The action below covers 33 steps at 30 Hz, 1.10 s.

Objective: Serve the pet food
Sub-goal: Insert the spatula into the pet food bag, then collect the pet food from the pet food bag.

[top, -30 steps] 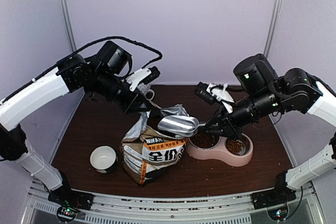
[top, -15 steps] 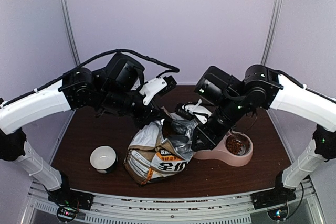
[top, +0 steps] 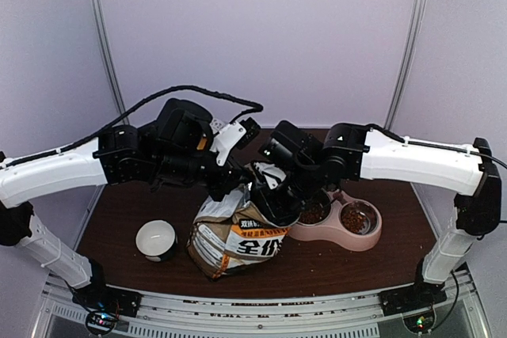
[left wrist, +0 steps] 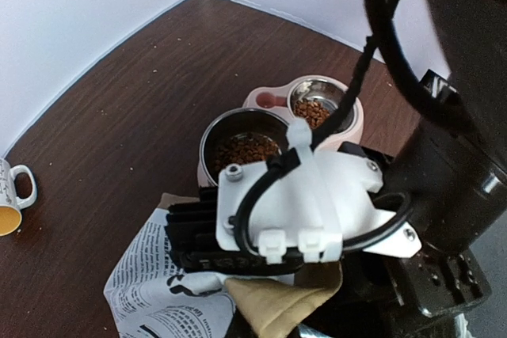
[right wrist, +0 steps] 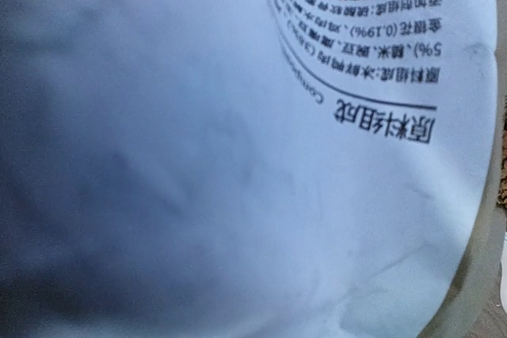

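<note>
The printed bag [top: 234, 239] stands at the table's middle with its mouth open. My left gripper [top: 228, 186] is shut on the bag's upper left edge. The tan flap [left wrist: 285, 298] lies just under it in the left wrist view. My right gripper [top: 272, 194] is sunk into the bag's mouth, and the metal scoop it carries is hidden inside. The right wrist view is filled by the bag's white printed wall [right wrist: 238, 156]. Pet food [top: 310, 213] lies in both steel cups [left wrist: 242, 150] of the pink double bowl [top: 333, 237], right of the bag.
A white mug [top: 156, 240] stands behind the bag near the back; it shows at the left edge [left wrist: 9, 199] in the left wrist view. Loose kibble crumbs dot the brown table [top: 142, 187]. Walls close in on three sides.
My right arm swung left from over the bowl, carrying the scoop, and dipped it down into the bag. The left arm shifted slightly right while keeping hold of the bag's edge.
</note>
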{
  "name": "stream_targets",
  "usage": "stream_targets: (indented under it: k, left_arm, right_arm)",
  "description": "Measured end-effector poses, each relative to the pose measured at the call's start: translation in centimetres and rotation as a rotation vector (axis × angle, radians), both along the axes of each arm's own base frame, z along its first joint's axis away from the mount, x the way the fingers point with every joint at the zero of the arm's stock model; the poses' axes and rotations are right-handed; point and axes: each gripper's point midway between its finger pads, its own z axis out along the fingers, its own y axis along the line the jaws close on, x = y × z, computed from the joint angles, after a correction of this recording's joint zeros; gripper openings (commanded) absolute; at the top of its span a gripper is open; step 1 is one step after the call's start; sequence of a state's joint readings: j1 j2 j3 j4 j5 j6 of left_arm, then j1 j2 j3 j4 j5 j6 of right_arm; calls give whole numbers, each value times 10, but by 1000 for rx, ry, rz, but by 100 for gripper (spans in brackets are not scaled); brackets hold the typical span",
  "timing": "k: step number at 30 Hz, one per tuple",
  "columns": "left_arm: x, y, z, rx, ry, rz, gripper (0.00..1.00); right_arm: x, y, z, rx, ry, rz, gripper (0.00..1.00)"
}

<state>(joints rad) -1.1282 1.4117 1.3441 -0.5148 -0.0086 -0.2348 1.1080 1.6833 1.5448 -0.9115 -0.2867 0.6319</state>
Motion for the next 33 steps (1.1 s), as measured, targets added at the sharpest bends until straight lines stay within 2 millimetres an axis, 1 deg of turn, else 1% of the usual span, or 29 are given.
stream_targets:
  k: [3, 9, 19, 27, 33]
  left_arm:
    - [5, 6, -1, -3, 6, 31, 0]
    - [7, 8, -1, -20, 14, 51, 0]
    - [10, 9, 0, -31, 23, 83, 0]
    - [13, 11, 1, -36, 30, 113, 0]
    - [18, 15, 5, -37, 37, 131, 0]
  right_arm:
    - [9, 8, -1, -4, -24, -45, 0]
    - [19, 13, 0, -1, -103, -91, 0]
    - [36, 10, 5, 71, -284, -98, 0]
    - [42, 10, 13, 92, -387, -46, 0]
    - [40, 6, 22, 104, -436, 3, 0]
